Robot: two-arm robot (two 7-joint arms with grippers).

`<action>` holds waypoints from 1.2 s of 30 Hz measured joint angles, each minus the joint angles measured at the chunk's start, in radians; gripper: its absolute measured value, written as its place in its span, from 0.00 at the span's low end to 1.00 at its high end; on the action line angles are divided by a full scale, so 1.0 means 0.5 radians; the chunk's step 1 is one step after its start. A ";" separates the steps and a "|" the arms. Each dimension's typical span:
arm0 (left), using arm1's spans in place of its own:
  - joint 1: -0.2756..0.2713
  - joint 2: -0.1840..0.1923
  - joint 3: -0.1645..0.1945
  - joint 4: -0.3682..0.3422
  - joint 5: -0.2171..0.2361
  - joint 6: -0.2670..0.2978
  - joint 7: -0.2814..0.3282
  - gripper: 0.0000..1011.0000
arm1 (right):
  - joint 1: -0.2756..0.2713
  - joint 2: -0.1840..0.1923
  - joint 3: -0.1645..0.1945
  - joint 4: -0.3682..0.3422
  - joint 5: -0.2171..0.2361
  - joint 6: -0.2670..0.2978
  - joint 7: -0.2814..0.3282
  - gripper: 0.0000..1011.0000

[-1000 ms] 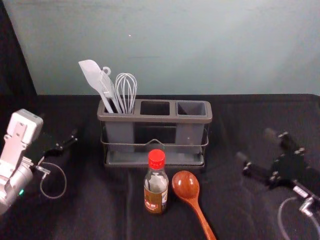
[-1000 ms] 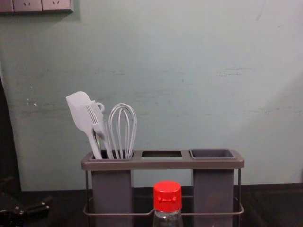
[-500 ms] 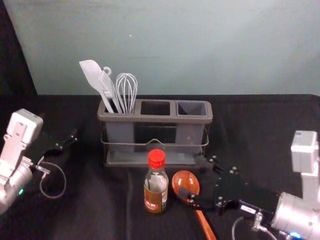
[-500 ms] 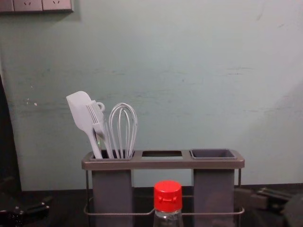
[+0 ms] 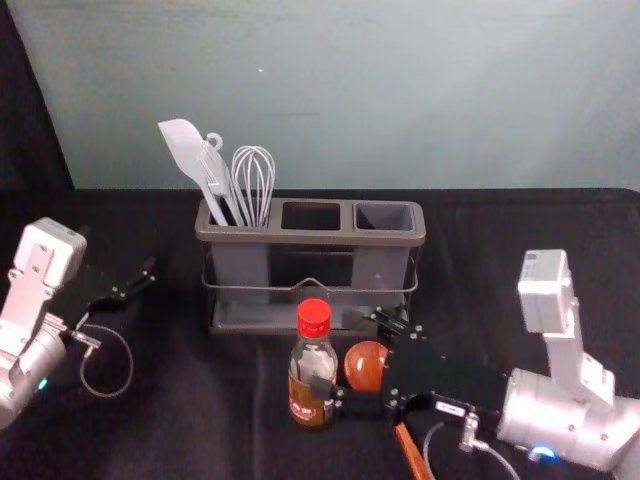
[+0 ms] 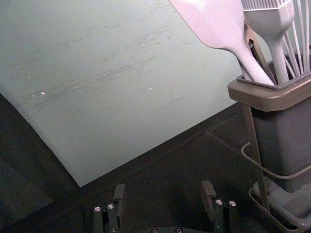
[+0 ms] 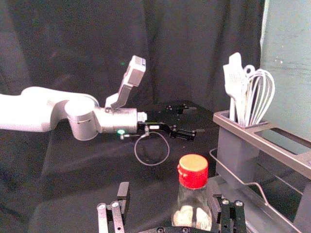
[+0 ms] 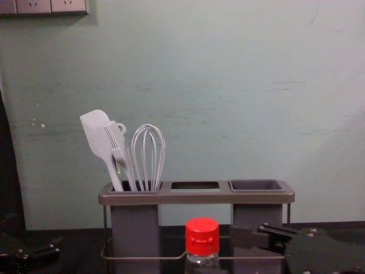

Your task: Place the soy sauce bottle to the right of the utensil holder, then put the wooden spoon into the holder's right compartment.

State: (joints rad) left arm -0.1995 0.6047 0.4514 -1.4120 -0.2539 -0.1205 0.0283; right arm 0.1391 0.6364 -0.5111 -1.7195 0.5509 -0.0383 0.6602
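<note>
At the head view's left, the left gripper (image 5: 118, 254) is idling, fingers spread. Below the central utensil holder (image 5: 310, 237), the soy sauce bottle (image 5: 308, 362) is awaiting relocation, the right gripper (image 5: 335, 353) nearing it, fingers spread; rightward, the wooden spoon (image 5: 365, 366) is lying uninserted.

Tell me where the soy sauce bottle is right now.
In the head view, the soy sauce bottle stands in front of the utensil holder, just left of the wooden spoon, with the right gripper open close by.
</note>
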 joint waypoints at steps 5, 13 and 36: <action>0.000 0.000 0.000 0.000 0.000 0.000 0.000 1.00 | 0.048 -0.039 -0.026 0.043 -0.013 0.006 0.004 0.99; 0.000 0.000 0.000 0.000 0.000 0.000 0.000 1.00 | 0.128 -0.109 -0.063 0.116 -0.016 0.020 0.009 0.99; 0.000 0.000 0.000 0.000 0.000 0.000 0.000 1.00 | 0.242 -0.213 -0.121 0.245 -0.117 -0.005 -0.037 0.99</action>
State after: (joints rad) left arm -0.1995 0.6047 0.4514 -1.4120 -0.2539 -0.1205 0.0283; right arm 0.2599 0.5298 -0.5717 -1.5968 0.4925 -0.0409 0.6417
